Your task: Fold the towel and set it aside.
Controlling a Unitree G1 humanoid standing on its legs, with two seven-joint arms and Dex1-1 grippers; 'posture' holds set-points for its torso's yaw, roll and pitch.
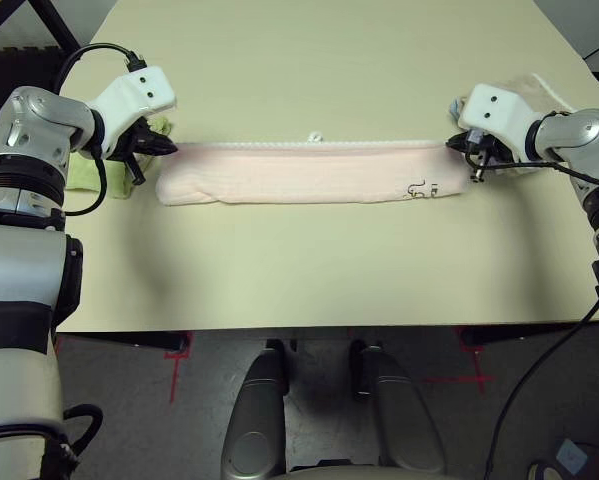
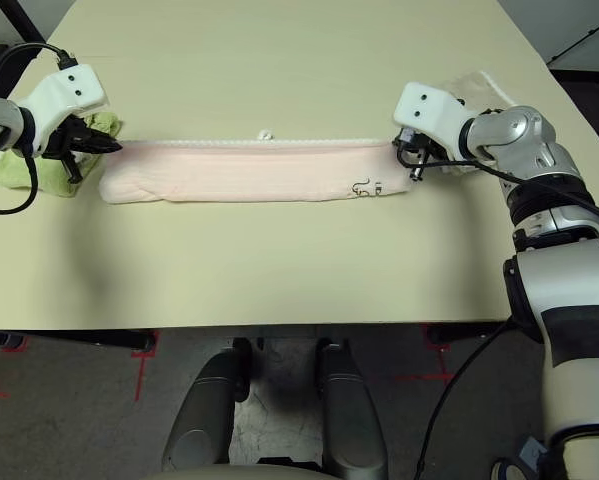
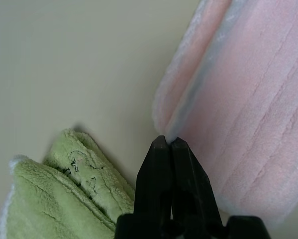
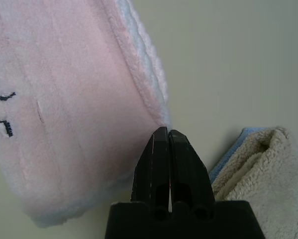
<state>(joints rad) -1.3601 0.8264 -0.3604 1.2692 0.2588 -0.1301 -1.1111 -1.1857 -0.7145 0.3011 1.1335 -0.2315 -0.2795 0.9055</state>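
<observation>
The pale pink towel lies folded into a long narrow strip across the middle of the table, its white scalloped trim along the far edge. A small dark embroidered mark sits near its right end, and a white tag pokes out behind it. My left gripper is shut, its tips touching the strip's far left corner. My right gripper is shut too, its tips against the far right corner. I see cloth pinched between each pair of fingers.
A light green towel lies bunched just left of the pink strip, under my left wrist. A beige towel lies behind my right wrist near the table's right edge. The front table edge is well in front of the strip.
</observation>
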